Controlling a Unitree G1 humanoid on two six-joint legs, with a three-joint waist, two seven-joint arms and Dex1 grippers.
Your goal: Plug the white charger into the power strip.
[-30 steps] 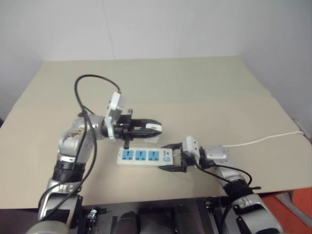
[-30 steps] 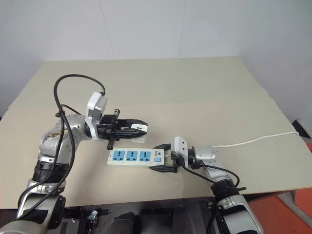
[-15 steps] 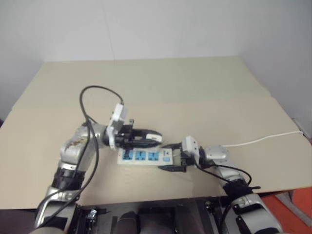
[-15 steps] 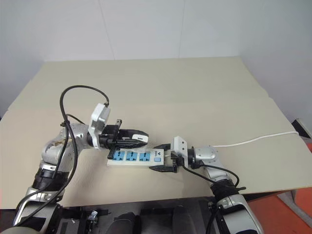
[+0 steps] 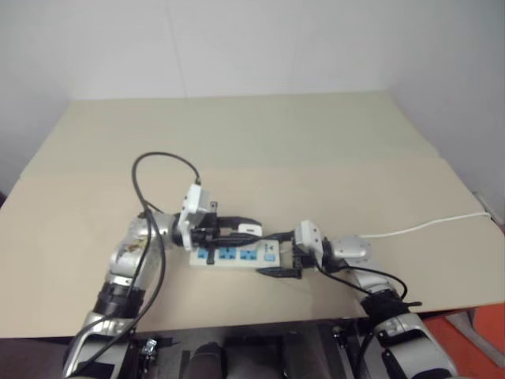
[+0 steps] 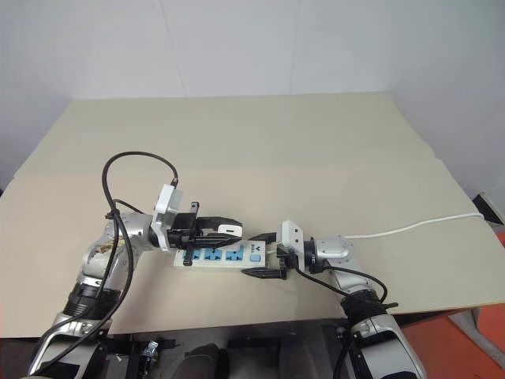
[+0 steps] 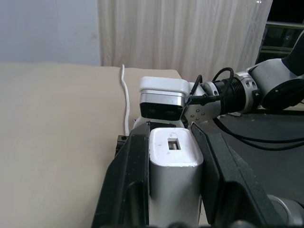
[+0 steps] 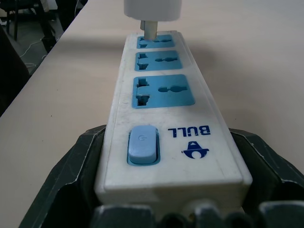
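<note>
Right pincer [image 6: 263, 253] sitting nearest the table's front edge, pointing left, its two black fingers [image 8: 78, 166] clasping the switch end of the power strip [image 6: 219, 257] from either side. Lying flat on the beige table [image 6: 316, 150], running left to right, with three blue sockets and a small blue switch [image 8: 142, 144] at the gripped end. Trailing away to the right across the table, a thin white cord [image 6: 418, 226] reaching the far right edge.

Hovering above the strip's middle, the left pincer [image 6: 229, 230], pointing level toward the right, closed tight on the white charger [image 7: 174, 164], black fingers [image 7: 128, 183] pressing both flat sides of the small boxy adapter. Showing in the right wrist view, the charger's metal prongs [image 8: 150, 28] still in the air, only overlapping the socket [image 8: 154, 41] farthest from the switch in that view. Leaving the two sockets nearer the switch uncovered.

Looping up and back from the left wrist, a black cable [image 6: 134, 170]. Stretching beyond, bare beige tabletop up to a pale wall [image 6: 237, 47].
</note>
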